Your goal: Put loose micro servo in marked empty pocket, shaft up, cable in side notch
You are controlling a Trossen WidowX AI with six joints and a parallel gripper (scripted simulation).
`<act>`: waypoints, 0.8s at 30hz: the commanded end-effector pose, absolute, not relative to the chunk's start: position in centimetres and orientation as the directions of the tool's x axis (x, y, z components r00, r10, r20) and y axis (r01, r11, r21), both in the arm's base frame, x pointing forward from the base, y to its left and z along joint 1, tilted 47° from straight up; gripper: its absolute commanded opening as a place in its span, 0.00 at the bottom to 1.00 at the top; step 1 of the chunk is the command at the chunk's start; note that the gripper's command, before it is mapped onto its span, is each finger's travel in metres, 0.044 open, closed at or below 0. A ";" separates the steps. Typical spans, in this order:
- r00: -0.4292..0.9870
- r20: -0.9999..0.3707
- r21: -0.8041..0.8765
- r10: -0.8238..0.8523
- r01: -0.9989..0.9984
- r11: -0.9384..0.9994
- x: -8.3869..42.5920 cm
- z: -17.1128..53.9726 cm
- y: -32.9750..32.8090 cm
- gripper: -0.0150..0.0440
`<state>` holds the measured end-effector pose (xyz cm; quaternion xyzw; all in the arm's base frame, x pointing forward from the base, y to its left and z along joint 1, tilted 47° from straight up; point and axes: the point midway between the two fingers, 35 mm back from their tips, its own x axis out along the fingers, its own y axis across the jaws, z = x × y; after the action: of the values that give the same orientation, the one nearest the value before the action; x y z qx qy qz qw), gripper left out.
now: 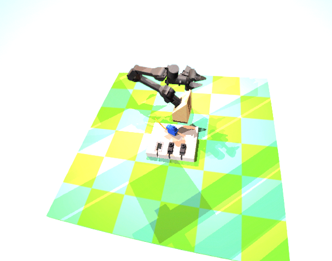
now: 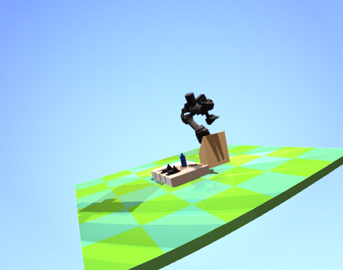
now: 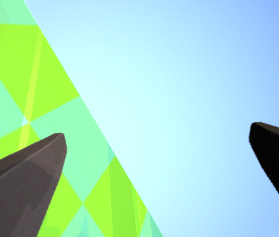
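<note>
Wooden wedge — checkered mat.

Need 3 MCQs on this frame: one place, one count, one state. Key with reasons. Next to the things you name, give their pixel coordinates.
1. Where is the blue servo?
A) in the marked pocket
B) on the deck, outside the pocket
C) on the checkered mat

2. How many black servos sit in the deck?
A) one
B) three
C) two

3. How is the gripper?
A) open, nothing held
B) shut, nothing held
C) shut on the blue servo

1 B: the blue servo (image 1: 172, 129) (image 2: 183, 160) stands on the deck (image 1: 172, 157) (image 2: 190, 177), away from the marked pocket (image 1: 159, 146).
2 C: two black servos (image 1: 170, 148) sit side by side.
3 A: the gripper (image 1: 203, 82) (image 3: 156, 136) has its fingers wide apart, nothing between.
</note>
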<state>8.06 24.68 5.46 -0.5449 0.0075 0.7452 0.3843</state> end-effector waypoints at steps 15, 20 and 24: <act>-0.021 -0.903 -0.129 0.429 -0.939 -0.318 11.2 4.0 22.5 1.00; -0.001 -0.922 -0.070 0.387 -0.983 -0.169 11.9 3.7 21.8 1.00; 0.013 -0.936 -0.030 0.352 -0.999 -0.042 12.6 3.4 21.2 1.00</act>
<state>11.96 21.63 3.56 -0.4383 0.3450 0.6172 0.5550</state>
